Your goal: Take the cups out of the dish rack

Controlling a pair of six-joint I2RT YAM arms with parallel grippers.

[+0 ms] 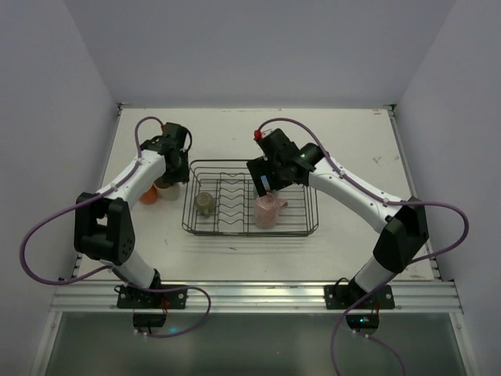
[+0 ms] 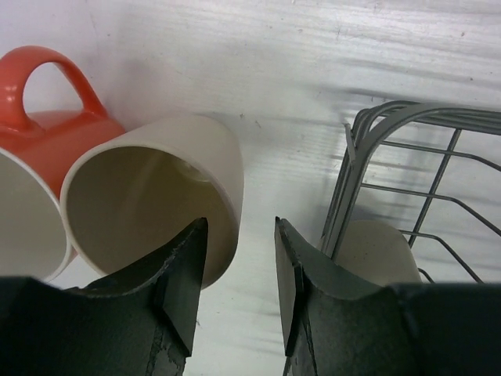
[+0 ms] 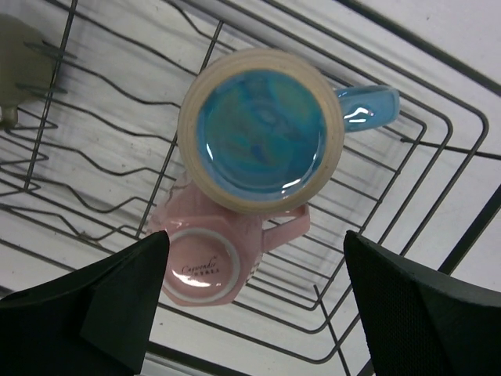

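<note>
The black wire dish rack [image 1: 301,227] sits mid-table. It holds an olive-grey cup [image 1: 205,204] on the left and a pink cup [image 1: 266,211] on the right. In the right wrist view the pink cup [image 3: 200,262] is base up, and a light blue cup [image 3: 258,129], also base up, sits over its top edge. My right gripper [image 3: 257,239] hangs wide open above both and touches neither. An orange cup [image 2: 47,133] and a beige cup [image 2: 149,196] stand on the table left of the rack. My left gripper [image 2: 239,227] is open and empty, one finger over the beige cup's rim.
The rack's corner wires [image 2: 368,157] stand just right of my left gripper, with the olive-grey cup [image 2: 376,251] behind them. The rack's upright dividers [image 1: 231,196] run down its middle. White walls close in the table on three sides.
</note>
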